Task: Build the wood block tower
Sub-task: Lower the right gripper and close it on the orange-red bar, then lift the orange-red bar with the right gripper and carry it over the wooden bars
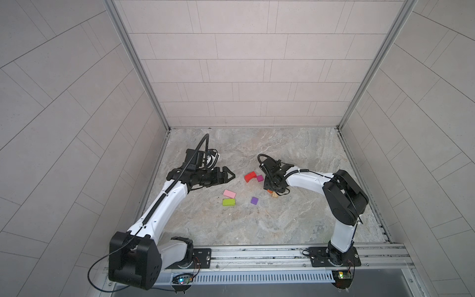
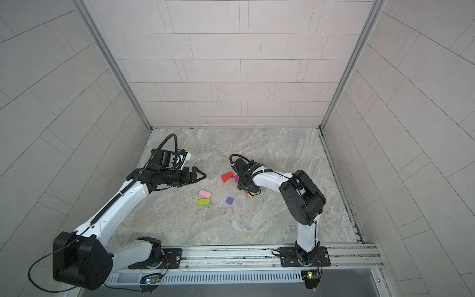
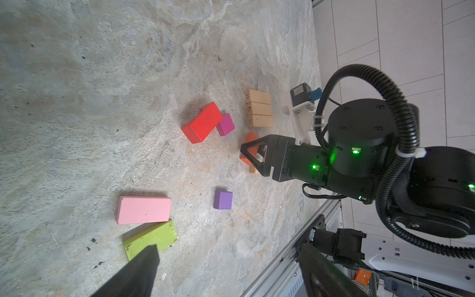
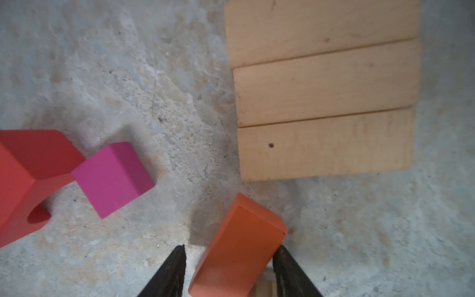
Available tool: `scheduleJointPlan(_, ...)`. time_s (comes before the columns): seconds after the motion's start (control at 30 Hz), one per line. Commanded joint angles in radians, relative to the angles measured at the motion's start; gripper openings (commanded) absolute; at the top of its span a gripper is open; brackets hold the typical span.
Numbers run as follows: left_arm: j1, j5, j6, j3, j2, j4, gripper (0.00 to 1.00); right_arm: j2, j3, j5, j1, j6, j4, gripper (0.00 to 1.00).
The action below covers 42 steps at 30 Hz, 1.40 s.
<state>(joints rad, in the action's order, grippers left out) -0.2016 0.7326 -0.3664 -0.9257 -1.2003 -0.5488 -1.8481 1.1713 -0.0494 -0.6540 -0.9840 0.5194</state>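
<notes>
Three tan bars (image 4: 323, 90) lie flat, side by side, right of the touching red arch (image 1: 249, 176) and magenta cube (image 1: 259, 178). Nearer, the right gripper (image 4: 231, 247) straddles a tilted orange block (image 4: 246, 228), jaws partway apart with a gap at one finger. The left gripper (image 1: 232, 176) hovers wide open, just beyond the pink rectangle (image 1: 229, 193) and lime green rectangle (image 1: 228, 202).

The 3 tan bars (image 3: 261, 109) lying side by side each carry a small dark number on the end face, readable in the left wrist view: 29, 85 and 31.
</notes>
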Motion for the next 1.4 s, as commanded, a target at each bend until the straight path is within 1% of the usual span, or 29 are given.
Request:
scheduleJointPlan(0.0,-0.002,0.002,0.001,0.011,0.019,0.007,0.92,-0.018,0.019,-0.009,0.001,-0.018,0.013,0.54)
scheduleJointPlan(0.2,-0.003,0.002,0.001,0.010,0.017,0.008,0.92,-0.017,0.020,-0.007,0.002,0.000,0.026,0.49)
scheduleJointPlan(0.3,-0.002,0.003,0.001,0.011,0.015,0.009,0.92,-0.023,0.031,-0.006,0.001,0.021,0.042,0.44)
scheduleJointPlan(0.37,-0.002,0.002,0.001,0.010,0.017,0.009,0.92,-0.028,0.041,0.001,0.001,0.037,0.056,0.34)
scheduleJointPlan(0.73,-0.002,0.004,-0.001,0.009,0.018,0.009,0.92,-0.004,0.031,0.037,-0.049,0.078,0.105,0.30)
scheduleJointPlan(0.8,-0.002,0.005,0.000,0.010,0.020,0.009,0.92,-0.005,0.035,0.039,-0.053,0.091,0.120,0.30)
scheduleJointPlan(0.87,-0.002,0.005,-0.001,0.010,0.019,0.009,0.92,-0.010,0.039,0.033,-0.058,0.104,0.132,0.33)
scheduleJointPlan(1.1,-0.002,0.007,-0.001,0.009,0.019,0.012,0.92,-0.020,0.066,0.007,-0.064,0.143,0.172,0.45)
scheduleJointPlan(1.2,-0.002,0.009,-0.002,0.010,0.016,0.013,0.92,-0.015,0.073,-0.007,-0.065,0.146,0.177,0.46)
scheduleJointPlan(1.37,-0.002,0.010,-0.003,0.010,0.015,0.015,0.92,-0.026,0.087,0.004,-0.064,0.148,0.171,0.46)
